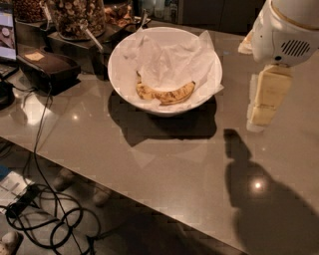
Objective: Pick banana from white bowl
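at the counter's right side, gripper hangs well short of the banana

on the far left sit a laptop (5,30) and a black box (47,67), with cables (47,219) trailing down to the floor. behind them stand jars (75,15) of nuts, close to the bowl's back rim.

the bowl (115,74) sits mid-counter, lined with crumpled paper (169,52). the banana (164,93) lies in the bowl's near half, on the paper, curved with its ends turned up and its length running left to right.

to the right, the gripper (259,119) hangs above the counter (149,164), outside the bowl and well apart from the fruit. whether it is wide or narrow cannot be told from here; nothing appears to be held in it. its shadow (249,169) falls on the bare top below.

the step in hand looks like the reach. to do it well, the gripper should probably travel left above rim height, then come down over the banana's middle, where the fruit is thickest. closing across its width rather than along its length would likely seat best. going too deep risks pinching paper with the fruit, and a hard squeeze could bruise ripe flesh. lifting straight up should clear the near rim.
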Action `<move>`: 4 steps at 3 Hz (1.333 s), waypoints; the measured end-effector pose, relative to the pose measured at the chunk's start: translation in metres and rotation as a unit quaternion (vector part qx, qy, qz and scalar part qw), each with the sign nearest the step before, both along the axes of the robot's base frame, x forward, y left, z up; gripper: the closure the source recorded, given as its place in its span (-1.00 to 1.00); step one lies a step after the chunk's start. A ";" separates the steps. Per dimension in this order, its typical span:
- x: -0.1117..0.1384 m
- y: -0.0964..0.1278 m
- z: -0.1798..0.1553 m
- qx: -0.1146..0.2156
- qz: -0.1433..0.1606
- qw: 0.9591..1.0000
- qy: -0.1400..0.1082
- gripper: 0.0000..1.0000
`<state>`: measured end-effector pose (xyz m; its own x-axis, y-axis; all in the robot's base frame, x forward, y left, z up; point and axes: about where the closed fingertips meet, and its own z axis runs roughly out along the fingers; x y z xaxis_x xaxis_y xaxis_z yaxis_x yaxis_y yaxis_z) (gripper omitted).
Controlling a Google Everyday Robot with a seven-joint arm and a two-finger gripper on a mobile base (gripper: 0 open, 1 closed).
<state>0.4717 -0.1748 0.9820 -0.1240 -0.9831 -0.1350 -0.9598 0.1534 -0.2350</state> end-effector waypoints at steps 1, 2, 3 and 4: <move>0.011 0.007 0.001 0.013 -0.015 1.000 0.000 -1.00; 0.043 0.030 0.005 0.016 -0.010 1.000 0.004 -1.00; 0.084 0.071 0.006 0.013 0.027 1.000 0.008 -1.00; 0.093 0.083 0.012 0.024 0.033 0.999 -0.010 -1.00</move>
<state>0.5645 -0.0914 0.9938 -0.0551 -0.9814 -0.1841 -0.9635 0.1006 -0.2482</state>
